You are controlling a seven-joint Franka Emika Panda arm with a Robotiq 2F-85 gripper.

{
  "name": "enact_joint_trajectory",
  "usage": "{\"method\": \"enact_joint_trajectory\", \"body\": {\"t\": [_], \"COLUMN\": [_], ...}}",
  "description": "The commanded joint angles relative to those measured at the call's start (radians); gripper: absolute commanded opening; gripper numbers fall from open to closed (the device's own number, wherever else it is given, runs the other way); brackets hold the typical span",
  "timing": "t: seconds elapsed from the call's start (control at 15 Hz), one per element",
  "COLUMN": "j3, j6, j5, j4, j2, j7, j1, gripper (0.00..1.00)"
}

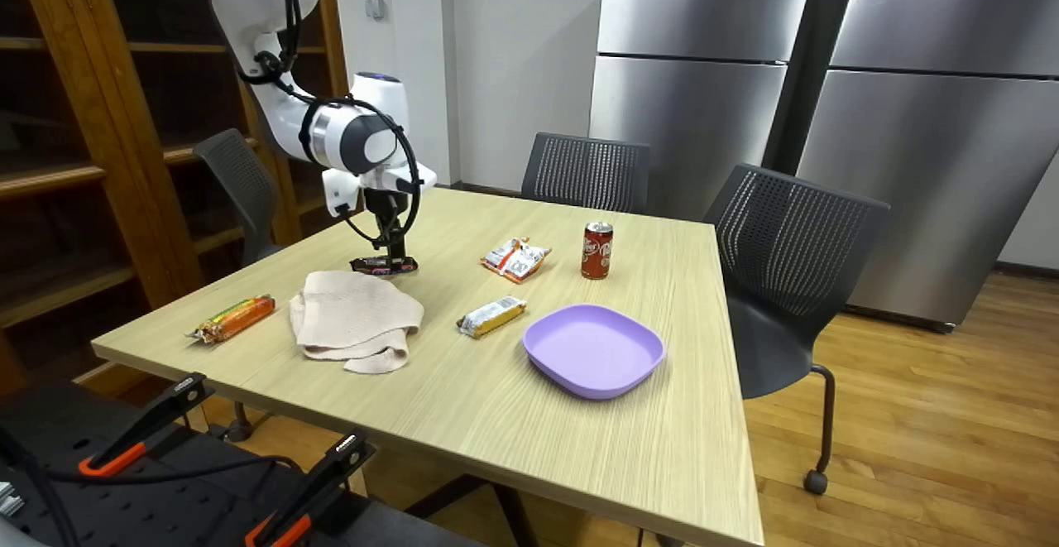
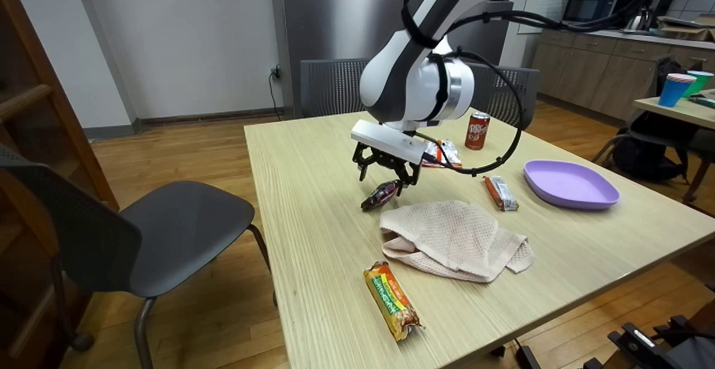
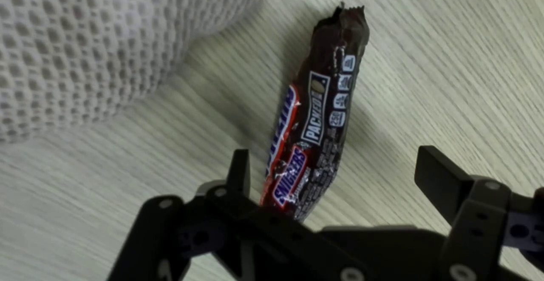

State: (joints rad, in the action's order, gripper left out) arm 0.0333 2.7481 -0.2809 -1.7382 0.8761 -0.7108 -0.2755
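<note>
My gripper [image 3: 333, 162] stands open low over the table, its fingers on either side of a dark brown Snickers bar [image 3: 314, 115]. In the wrist view the bar lies closer to the left finger [image 3: 239, 170] than to the right finger [image 3: 442, 183]. Its near end is hidden beneath the gripper's black linkage. An exterior view shows the bar [image 2: 381, 195] flat on the table below the gripper [image 2: 386, 179]. A crumpled beige cloth [image 2: 452, 235] lies close beside the bar. In the wrist view this cloth [image 3: 85, 38] fills the upper left corner.
On the table [image 1: 645, 464] are a yellow-and-orange wrapped bar [image 1: 238, 318], a white-and-yellow bar [image 1: 491, 316], a white-and-orange snack packet [image 1: 515, 259], a red soda can [image 1: 596, 251] and a purple plate [image 1: 593, 350]. Chairs [image 1: 586, 170] stand around it.
</note>
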Motion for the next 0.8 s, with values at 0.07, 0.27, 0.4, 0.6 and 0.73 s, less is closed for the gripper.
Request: {"method": "enact_joint_trajectory", "body": {"t": [0.07,0.27,0.4,0.6,0.73], "j3": [0.007,0.009,0.009,0.012,0.017], "j6": [-0.04,-0.045,-0.051,-0.049,-0.048], "j5": [0.008,0.009,0.01,0.012,0.013], "j4": [0.054,0.062,0.065,0.063,0.062], "j2": [0.027,0.033,0.034,0.03,0.027], "j7": [-0.034,-0.034,-0.032,-0.034,-0.037], "j1": [-0.006,-0.007,-0.006,-0.008,-0.011], "gripper": [1.0,1.0,0.93,0.58,0.42]}}
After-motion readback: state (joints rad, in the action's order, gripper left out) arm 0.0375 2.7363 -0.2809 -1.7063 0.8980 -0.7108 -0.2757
